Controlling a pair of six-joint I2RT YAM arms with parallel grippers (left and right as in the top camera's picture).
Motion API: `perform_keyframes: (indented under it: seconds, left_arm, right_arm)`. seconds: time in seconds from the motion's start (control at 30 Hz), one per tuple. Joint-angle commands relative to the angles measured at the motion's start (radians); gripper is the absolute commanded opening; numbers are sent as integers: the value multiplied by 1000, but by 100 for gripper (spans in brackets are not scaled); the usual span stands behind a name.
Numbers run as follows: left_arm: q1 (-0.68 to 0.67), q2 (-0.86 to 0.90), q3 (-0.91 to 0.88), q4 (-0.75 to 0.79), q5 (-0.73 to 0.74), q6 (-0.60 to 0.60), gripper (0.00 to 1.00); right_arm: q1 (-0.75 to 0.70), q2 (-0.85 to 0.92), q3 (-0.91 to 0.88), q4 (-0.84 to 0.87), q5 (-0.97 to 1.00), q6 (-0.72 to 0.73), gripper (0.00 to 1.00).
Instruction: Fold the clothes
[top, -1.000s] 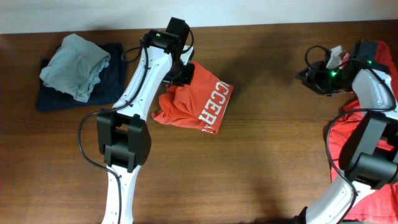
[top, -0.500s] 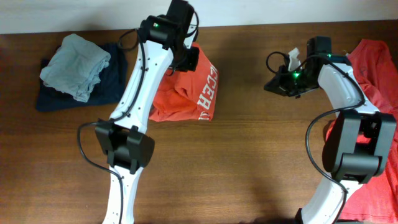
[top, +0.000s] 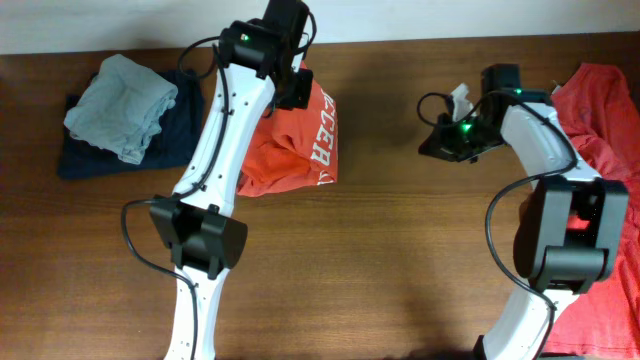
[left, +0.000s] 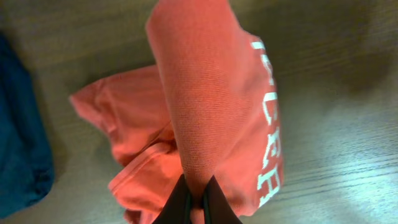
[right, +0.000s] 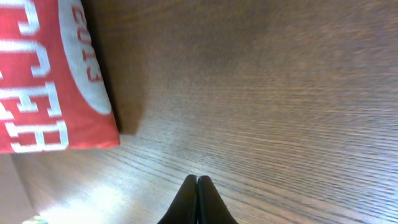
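Pinching a fold of the orange T-shirt (left: 211, 106), the left gripper (left: 194, 190) hangs near a grey-on-navy pile (top: 120, 110) — right gripper (right: 197, 185) closed, empty.

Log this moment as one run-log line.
left gripper: shut on orange T-shirt | right gripper: shut, empty, over table | fold: not yet done

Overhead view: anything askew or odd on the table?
Yes. The orange-red cotton T-shirt with white lettering is a lopsided bunch, one fold pinched up by the left gripper, edges unaligned. A crumpled grey garment sits skewed on the dark blue cloth. The right gripper is shut on nothing above the brown wooden table.
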Motion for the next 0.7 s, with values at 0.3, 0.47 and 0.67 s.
perform_keyframes:
  seconds: [0.3,0.47,0.67]
  left_arm:
    - [-166,-26,19,111,43,-13,0]
    - [-234,-26,21,176,43,-13,1]
    - [-303,-26,21,290,44,-13,0]
  right_arm:
    - [-78,-28,-7,-58,127,-50,4]
    - [-135,-28,-7,-82,151,-49,4]
    - [-206,-28,-7,-103,162,-50,4]
